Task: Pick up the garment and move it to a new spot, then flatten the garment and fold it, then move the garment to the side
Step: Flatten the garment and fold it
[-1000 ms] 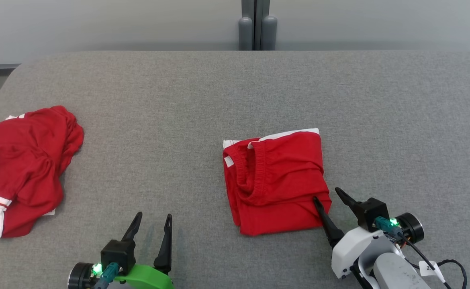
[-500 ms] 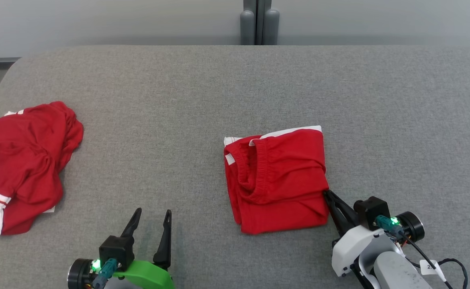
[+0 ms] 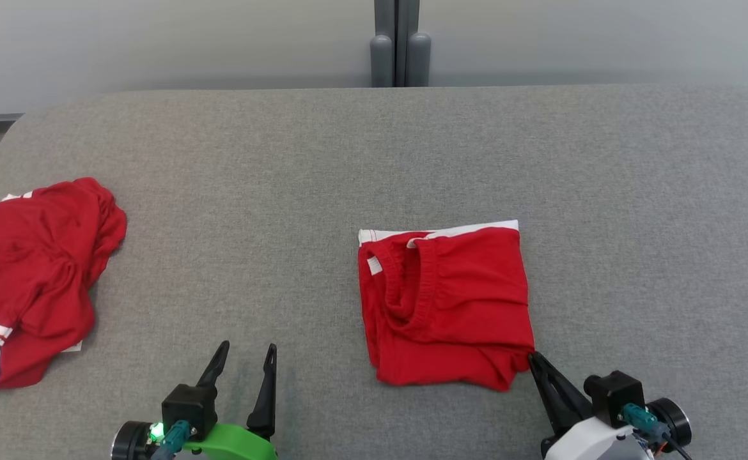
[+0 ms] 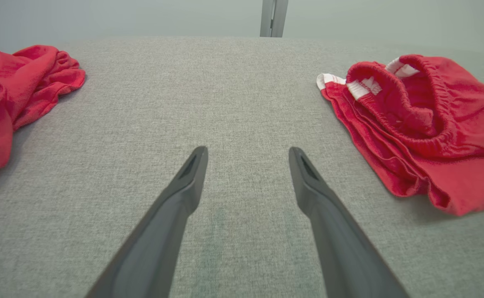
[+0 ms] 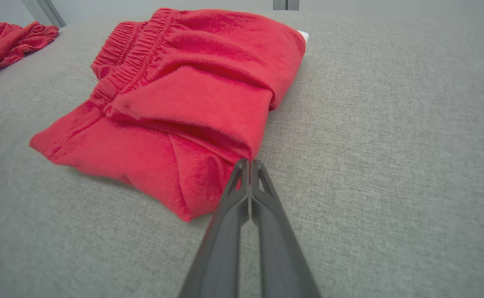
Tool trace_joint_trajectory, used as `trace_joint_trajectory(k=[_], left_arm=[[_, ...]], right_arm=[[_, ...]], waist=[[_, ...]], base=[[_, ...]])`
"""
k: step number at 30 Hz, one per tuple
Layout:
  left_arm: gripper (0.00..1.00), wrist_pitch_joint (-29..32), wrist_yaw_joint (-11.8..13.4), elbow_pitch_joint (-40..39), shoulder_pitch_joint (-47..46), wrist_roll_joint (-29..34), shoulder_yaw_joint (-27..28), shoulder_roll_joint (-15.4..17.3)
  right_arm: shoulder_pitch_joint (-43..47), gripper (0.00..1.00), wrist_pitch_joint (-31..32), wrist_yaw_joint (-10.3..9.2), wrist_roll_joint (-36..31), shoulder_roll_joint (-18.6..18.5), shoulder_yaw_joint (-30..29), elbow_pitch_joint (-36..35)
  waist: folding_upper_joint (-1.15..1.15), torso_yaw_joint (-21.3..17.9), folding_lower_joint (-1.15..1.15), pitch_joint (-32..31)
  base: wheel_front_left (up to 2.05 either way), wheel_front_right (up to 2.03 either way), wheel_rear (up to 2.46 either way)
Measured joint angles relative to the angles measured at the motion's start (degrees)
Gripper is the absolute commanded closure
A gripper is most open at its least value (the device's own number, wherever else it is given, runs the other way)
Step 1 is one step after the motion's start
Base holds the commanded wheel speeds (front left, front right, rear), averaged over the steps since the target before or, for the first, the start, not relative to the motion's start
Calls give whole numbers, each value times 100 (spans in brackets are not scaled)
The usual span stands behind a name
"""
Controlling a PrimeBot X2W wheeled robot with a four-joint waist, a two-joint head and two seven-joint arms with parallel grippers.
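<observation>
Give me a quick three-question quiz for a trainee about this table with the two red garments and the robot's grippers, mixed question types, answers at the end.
1. True or false: the right gripper stands wide open beside the folded red shorts with a white band.
2. Where does the crumpled red garment with white trim lie? A) at the grey fabric table's far left; B) on the folded shorts; C) at its far right.
3. Which gripper is open over bare fabric?
Key: 1 false, it is shut on the shorts' near right corner. 2 A. 3 the left gripper.
</observation>
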Motion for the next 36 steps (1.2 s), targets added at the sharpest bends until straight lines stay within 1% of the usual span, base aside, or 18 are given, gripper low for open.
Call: trace_joint_trajectory(k=[7,8,9,10,14,17,20,24,32,36], left_arm=[[0,0,1,7,76,12,5,0],[0,0,1,10,88,15,8,0],[0,0,8,11,93,19,3,0],[0,0,10,10,96,20,4,0],[0,0,33,11,127,45,4,0],[0,0,78,-16,166,73,26,0],[0,0,85,-96,197,138,69,0],[0,0,94,-179,206,212,124,0],[0,0,94,-363,203,376,116,0],[0,0,94,-414,203,394,98,0]], right_arm=[[364,100,0,0,-160,4,-98,200],[394,71,0,0,-163,4,-148,245],[414,50,0,0,-151,2,-198,281],[428,0,0,0,-145,0,-231,315],[466,0,0,0,-36,0,-360,269],[469,0,1,0,86,-3,-454,-64],[440,0,0,0,221,-2,-650,-548],[206,0,0,0,324,-4,-871,-859],[-551,0,0,0,355,-1,-947,-576],[-658,0,0,0,339,-3,-860,-365]], waist=[[0,-128,0,-120],[0,-143,0,-142],[0,-159,0,-165],[0,-173,0,-189],[0,-219,0,-278],[0,-252,0,-332],[0,-287,0,-360],[0,-319,0,-352],[0,-273,0,-313],[0,-234,0,-311]], base=[[0,0,0],[0,0,0],[0,0,0],[0,0,0],[0,0,0],[0,0,0],[0,0,0],[0,0,0],[0,0,0],[0,0,0]])
